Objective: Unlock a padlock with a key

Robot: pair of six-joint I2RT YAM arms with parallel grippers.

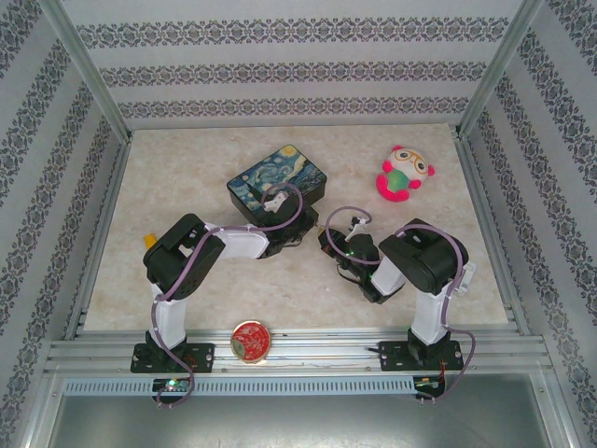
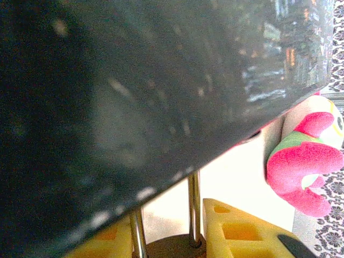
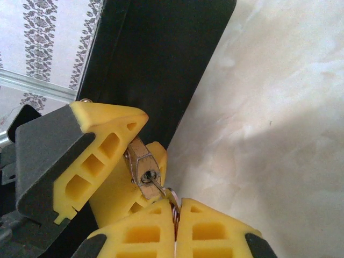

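Between the 2 yellow fingers of the left gripper (image 3: pixel 144 137), clamped by its brass body: the padlock (image 3: pixel 141 161). Jaws drawn partway together and stopped there by the lock's flanks, pads flat against it. Lock held clear of the table (image 3: pixel 279 134), touching nothing but those pads and the key.

Directly ahead of the right gripper (image 3: pixel 176 212), the keyhole (image 3: pixel 146 174) end of the lock, turned to face it. That gripper's 2 fingers pressed fully together, pinching the key (image 3: pixel 157 186), with a small ring caught at the seam between the pads. Blade reaching out past the fingertips to the keyhole, tip touching it. Depth of entry impossible to judge.

Past the left fingertips (image 2: pixel 236 231), as seen from the left wrist: 2 thin silvery legs of the shackle (image 2: pixel 194 204), straight and parallel. Bend of the shackle hidden behind the dark side of the Starry Night box (image 2: pixel 134 107), close ahead. Cannot tell whether shackle and box touch. Off to the right of that gripper, beyond the box's corner: pink plush owl (image 2: pixel 303 166) lying on the pale table.

From above, both grippers tip to tip just short of the box's near edge. Owl well beyond the right gripper. Red round disc (image 1: pixel 250 340) far behind the left gripper, down by the arm bases.
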